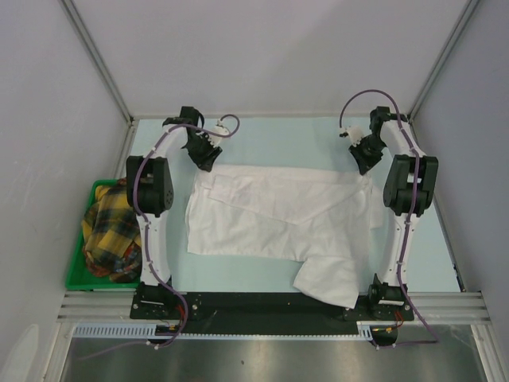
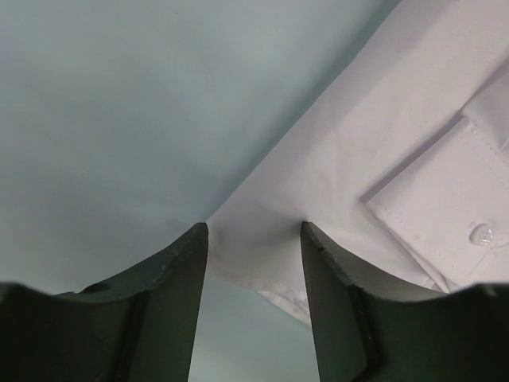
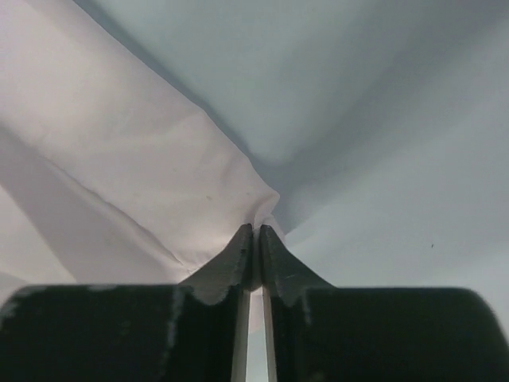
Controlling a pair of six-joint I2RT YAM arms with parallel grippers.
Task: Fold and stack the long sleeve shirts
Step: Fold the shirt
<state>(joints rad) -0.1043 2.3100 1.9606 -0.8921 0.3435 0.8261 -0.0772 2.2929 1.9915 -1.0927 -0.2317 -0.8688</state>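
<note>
the long sleeve shirt is lying spread mid-table, the right gripper is clamping its 1 o'clock corner, and the left gripper, jaws apart and straddling the 11 o'clock corner, is probably needing a deeper bite before both are lifting evenly.

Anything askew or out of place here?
The shirt lies crooked on the table. One flap hangs past the near edge, over the black rail. Nothing else stands out.

Top camera: overhead, facing down on whole tabletop. Wrist cameras: close behind left pincer, right pincer; all share shirt.
</note>
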